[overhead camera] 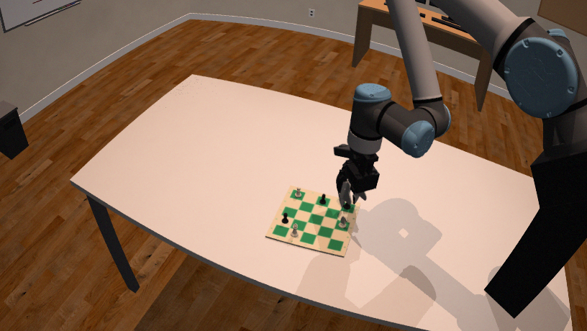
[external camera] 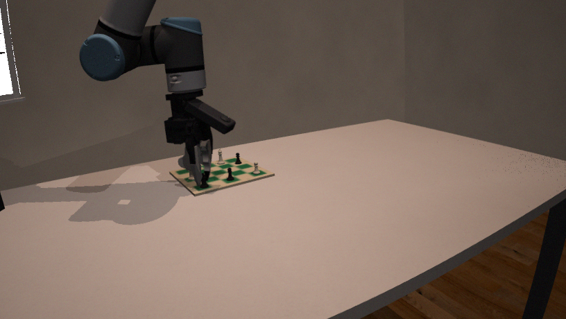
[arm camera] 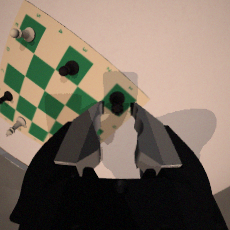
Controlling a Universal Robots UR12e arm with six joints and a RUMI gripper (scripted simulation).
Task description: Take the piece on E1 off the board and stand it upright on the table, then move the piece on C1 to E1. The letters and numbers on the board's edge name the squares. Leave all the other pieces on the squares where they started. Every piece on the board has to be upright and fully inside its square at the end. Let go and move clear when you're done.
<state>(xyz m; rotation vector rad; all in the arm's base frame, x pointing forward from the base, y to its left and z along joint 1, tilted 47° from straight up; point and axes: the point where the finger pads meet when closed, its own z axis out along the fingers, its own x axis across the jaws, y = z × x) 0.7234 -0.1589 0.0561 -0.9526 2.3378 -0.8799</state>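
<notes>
A small green and cream chessboard lies on the table. A black pawn stands upright on its far right corner square. It also shows in the exterior view and in the wrist view. My gripper points straight down over this pawn, with one finger on each side of it. The fingers stand partly apart, with small gaps to the pawn. A pale piece stands on the same right edge, nearer the front. Another black pawn stands on the far row.
A white pawn stands at the far left corner. A black pawn and a white bishop stand near the left front. The table edge runs in front of the board. A wooden desk stands behind the arm.
</notes>
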